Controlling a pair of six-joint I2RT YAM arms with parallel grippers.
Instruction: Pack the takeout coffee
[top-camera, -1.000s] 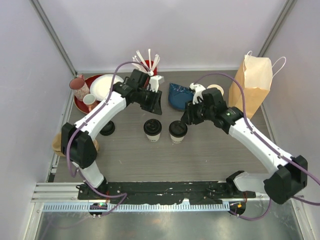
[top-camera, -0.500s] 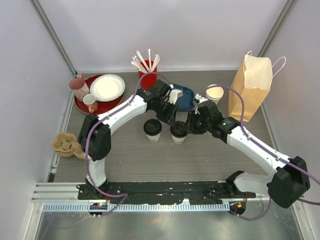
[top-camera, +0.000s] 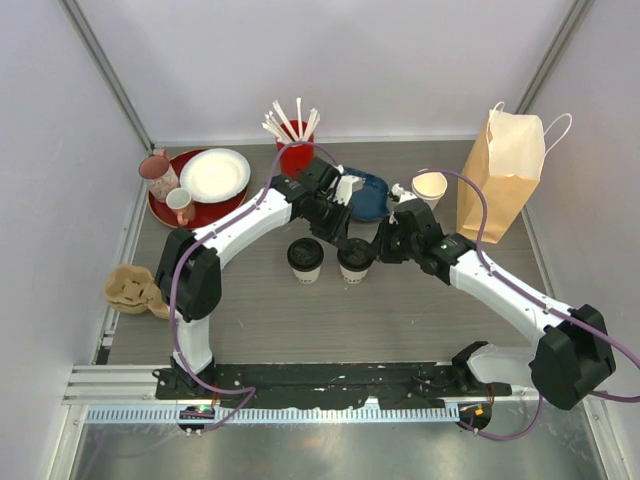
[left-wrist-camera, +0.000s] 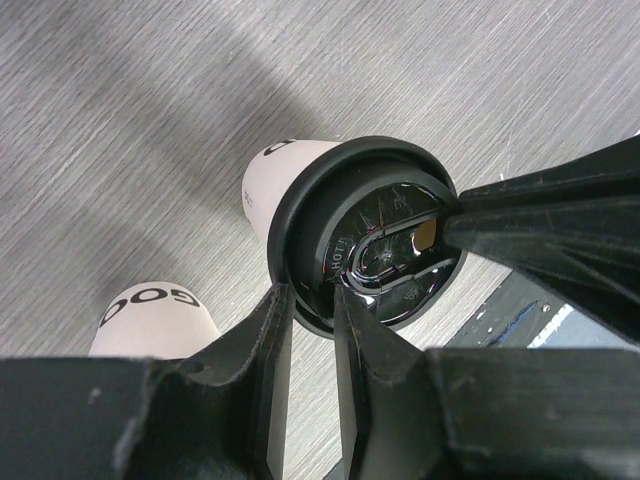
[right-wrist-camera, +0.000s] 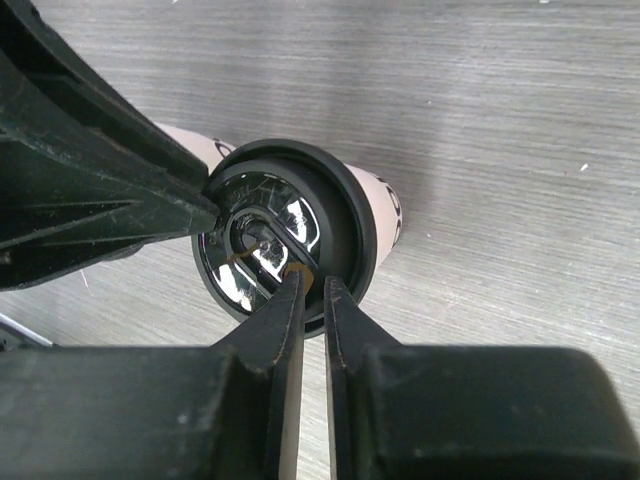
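Observation:
Two cream paper coffee cups with black lids stand mid-table: the left cup (top-camera: 305, 258) and the right cup (top-camera: 355, 260). My left gripper (top-camera: 343, 237) reaches the right cup from the back left. In the left wrist view its jaws (left-wrist-camera: 312, 298) pinch the lid rim of that cup (left-wrist-camera: 365, 245), one finger inside and one outside. My right gripper (top-camera: 383, 247) comes from the right. In the right wrist view its jaws (right-wrist-camera: 311, 288) are nearly closed on the near rim of the same lid (right-wrist-camera: 285, 230). The other cup (left-wrist-camera: 155, 318) shows at lower left of the left wrist view.
A brown paper bag (top-camera: 505, 170) stands at the back right, with a lidless cream cup (top-camera: 430, 187) beside it. A blue item (top-camera: 372, 195) lies behind the cups. A red straw holder (top-camera: 295, 150), a red tray (top-camera: 165, 210) with a plate and a pink mug (top-camera: 157, 172), and a cardboard carrier (top-camera: 135, 290) are on the left.
My left arm shifted a little right and down onto the right cup. My right gripper moved in onto the same cup's lid. Both cups stayed in place.

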